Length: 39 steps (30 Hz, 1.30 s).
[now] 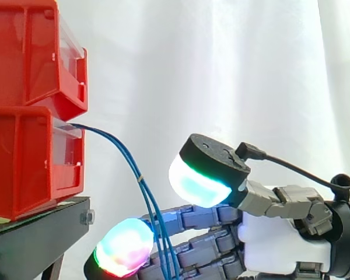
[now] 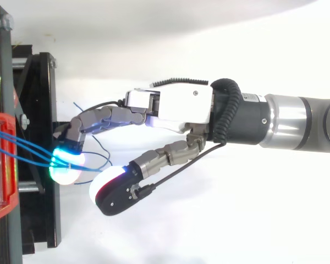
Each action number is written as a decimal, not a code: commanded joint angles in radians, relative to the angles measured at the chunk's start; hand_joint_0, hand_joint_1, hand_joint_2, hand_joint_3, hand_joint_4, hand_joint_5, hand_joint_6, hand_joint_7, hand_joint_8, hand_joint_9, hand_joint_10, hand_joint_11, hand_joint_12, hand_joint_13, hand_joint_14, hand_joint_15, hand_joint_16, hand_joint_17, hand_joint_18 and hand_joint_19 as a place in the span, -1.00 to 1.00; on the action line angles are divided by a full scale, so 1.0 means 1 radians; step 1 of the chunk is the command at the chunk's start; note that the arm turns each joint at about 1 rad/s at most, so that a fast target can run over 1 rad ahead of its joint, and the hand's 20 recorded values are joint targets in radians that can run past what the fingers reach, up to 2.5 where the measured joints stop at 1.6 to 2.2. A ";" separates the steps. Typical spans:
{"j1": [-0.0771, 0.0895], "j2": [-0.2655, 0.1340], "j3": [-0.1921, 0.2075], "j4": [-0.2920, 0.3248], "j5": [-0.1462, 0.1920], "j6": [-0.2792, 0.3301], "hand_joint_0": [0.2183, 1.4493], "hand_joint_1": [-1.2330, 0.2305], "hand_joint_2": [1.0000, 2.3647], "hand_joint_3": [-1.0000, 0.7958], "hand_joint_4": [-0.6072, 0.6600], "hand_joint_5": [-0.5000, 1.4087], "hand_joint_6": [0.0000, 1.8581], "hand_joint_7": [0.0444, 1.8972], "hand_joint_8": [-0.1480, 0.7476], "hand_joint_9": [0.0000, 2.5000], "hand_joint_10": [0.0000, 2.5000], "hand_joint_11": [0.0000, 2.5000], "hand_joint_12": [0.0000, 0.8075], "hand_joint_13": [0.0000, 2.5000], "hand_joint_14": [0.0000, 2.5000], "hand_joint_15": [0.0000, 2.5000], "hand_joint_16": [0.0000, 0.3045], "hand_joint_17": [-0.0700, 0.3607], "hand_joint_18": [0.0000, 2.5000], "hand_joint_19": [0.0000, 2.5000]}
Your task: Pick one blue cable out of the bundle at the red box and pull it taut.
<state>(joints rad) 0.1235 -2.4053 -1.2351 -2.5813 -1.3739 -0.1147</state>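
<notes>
Bundle of thin blue cables (image 1: pixel 126 156) comes out at the top front of the lower red plastic bin (image 1: pixel 23 163), which sits under a second red bin (image 1: pixel 23 58) on the black stand (image 1: pixel 41 233), with a white curtain (image 1: pixel 233 70) behind. In the side view the strands leave the bin heading right, almost level, then bend and drop steeply down and to the right. The long axis there runs upper left to lower right, in a sagging curve and not a straight line. A tiny pale band sits on one strand just past the bend. The lower stretch crosses in front of the robot hand (image 1: pixel 280 239) and runs out at the bottom edge. In the top view the blue cables (image 2: pixel 27 149) run left to right from the red bin (image 2: pixel 9 192), fanned apart at the bin and converging at the cyan-green glowing fingertip (image 2: pixel 66 165) over the edge of the stand (image 2: pixel 44 214). Thinner loops trail on past it to the right. The hand (image 2: pixel 176 104) reaches in from the right, released: fingers stretched nearly straight toward the bin, thumb spread well apart with its white-green pad (image 1: pixel 198 184) held above them. The multicolour fingertip (image 1: pixel 125 245) is near the stand's corner. The strands lie against the fingers near the tips, and nothing is closed round them.
</notes>
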 commanded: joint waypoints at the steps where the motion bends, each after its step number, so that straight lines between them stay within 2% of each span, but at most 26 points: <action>1: -0.002 0.000 0.000 0.003 0.001 -0.011 -0.50 -0.16 -1.00 -0.44 0.47 -0.65 -0.46 0.01 0.02 -0.74 -1.00 -0.92 0.01 -0.78 -1.00 -0.86 -0.62 -0.07 -0.77 -0.84; 14: -0.005 0.000 0.013 0.004 0.001 -0.034 -0.44 -0.19 -1.00 -0.44 0.40 -0.64 -0.46 0.14 -0.01 -0.73 -1.00 -0.92 -0.02 -0.78 -1.00 -0.86 -0.63 -0.09 -0.77 -0.85; 22: -0.016 0.000 0.031 -0.008 -0.002 -0.039 -0.43 -0.20 -1.00 -0.44 0.39 -0.63 -0.46 0.17 -0.01 -0.73 -1.00 -0.91 -0.02 -0.78 -1.00 -0.86 -0.63 -0.09 -0.77 -0.85; 32: -0.015 0.000 0.036 -0.005 -0.004 -0.049 -0.40 -0.22 -0.99 -0.39 0.32 -0.62 -0.46 0.28 -0.01 -0.72 -1.00 -0.91 -0.03 -0.78 -1.00 -0.87 -0.64 -0.10 -0.76 -0.85; 39: -0.015 0.000 0.046 -0.008 -0.005 -0.049 -0.39 -0.22 -0.99 -0.37 0.30 -0.64 -0.38 0.16 -0.01 -0.72 -1.00 -0.89 -0.03 -0.77 -1.00 -0.86 -0.64 -0.10 -0.76 -0.85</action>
<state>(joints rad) 0.1085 -2.4053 -1.1937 -2.5868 -1.3778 -0.1641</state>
